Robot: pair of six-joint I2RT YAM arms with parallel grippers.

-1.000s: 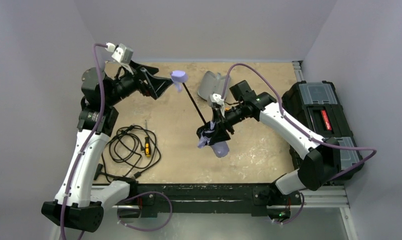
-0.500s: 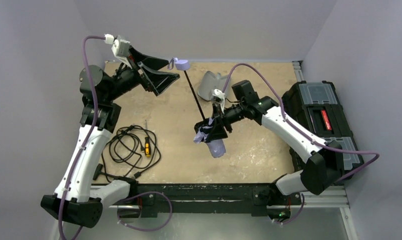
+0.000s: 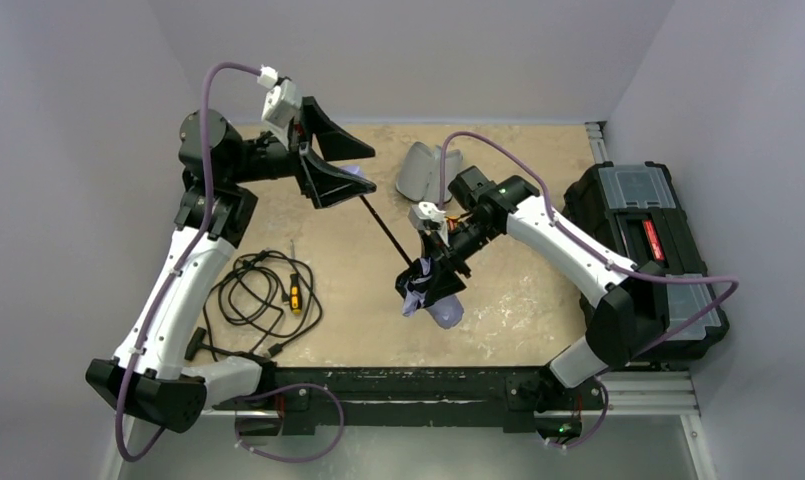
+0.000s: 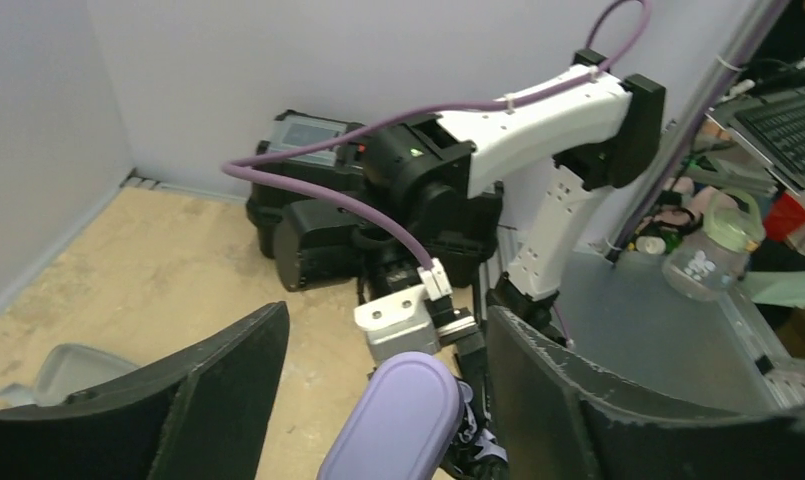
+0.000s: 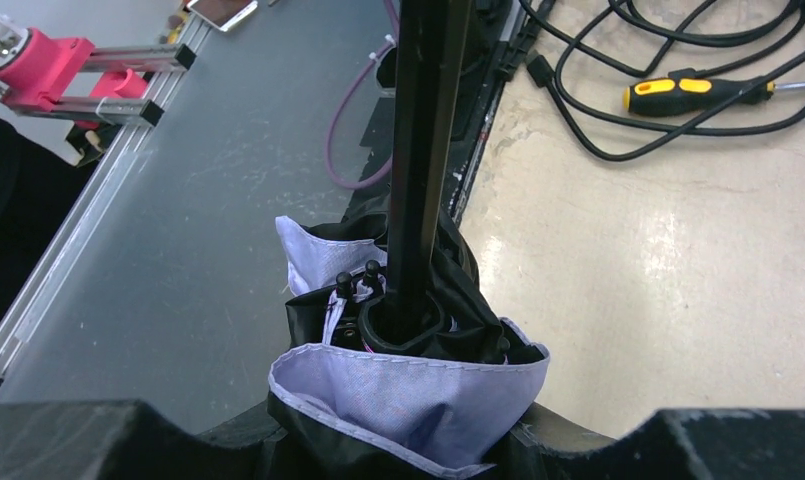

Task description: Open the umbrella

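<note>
**Umbrella: handle sits between my left jaws, not clamped yet**

The umbrella (image 3: 423,290) is held up over the middle of the counter (image 3: 528,290), not lying on it. Its canopy (image 5: 408,400) is a closed bundle, lavender outside and black inside. The shaft (image 3: 383,228) runs from the bundle up and left to the handle (image 4: 398,415).

- Right gripper (image 3: 436,283): clamped on the bundled canopy, with cloth bulging up between the jaws in the right wrist view.
- Left gripper (image 3: 363,172): jaws apart, one of my fingers (image 4: 228,400) on either side of the handle and a gap showing on both sides. It's around the handle, not gripping it.

Step, as I read it: taking the handle with the left so both ends are held. The opening itself hasn't begun.

What the next move needs:
- Close the left squarely on the handle with enough bite that it won't slip under pull.
- Work the two ends along the shaft line. A sideways load would likely bend that thin shaft.
- My right hold on the cloth may stop the ribs spreading, so I probably need a regrip.

Can't make out:
- The handle's lower end: cut off at the bottom of the left wrist view, and mostly behind my left fingers in the top view.
- Any release button or strap.
- The slider: I see only a black collar round the shaft, deep in the folds.
- My right fingertips: under the cloth.

The cable (image 3: 253,290) and screwdriver (image 3: 295,297) lie well apart to the left.
</note>
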